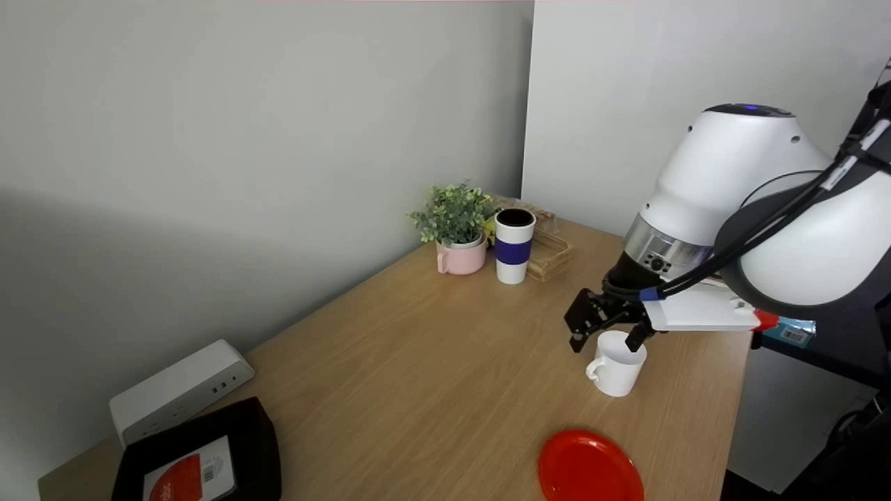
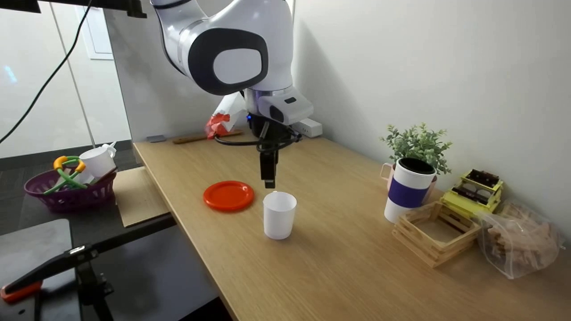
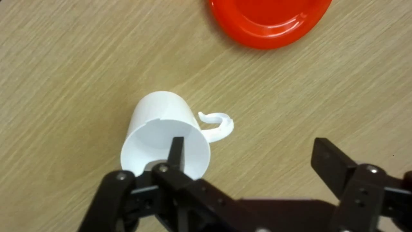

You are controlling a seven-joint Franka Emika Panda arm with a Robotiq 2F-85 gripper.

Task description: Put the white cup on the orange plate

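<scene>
left to right in an exterior view: the red-orange plate (image 2: 228, 196), left of the white mug (image 2: 279, 216), lies flat, presumably to receive it. above the mug, the robotiq gripper (image 3: 248, 141) holds nothing, jaws parted — one finger over the mouth, the other past the handle (image 3: 228, 126), probably to pinch the wall. the mug stands upright on the wooden table (image 2: 339, 254); right of it, a blue-banded tumbler (image 2: 408, 191) — apparently uninvolved.

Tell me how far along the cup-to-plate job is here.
Done: the open gripper hovers by the white cup, one finger overlapping its mouth in the wrist view.
In hand: apparently lining up a grasp; nothing is held, and the cup stands on the table.
Left: grip, lift and set it on the separate orange plate.
</scene>
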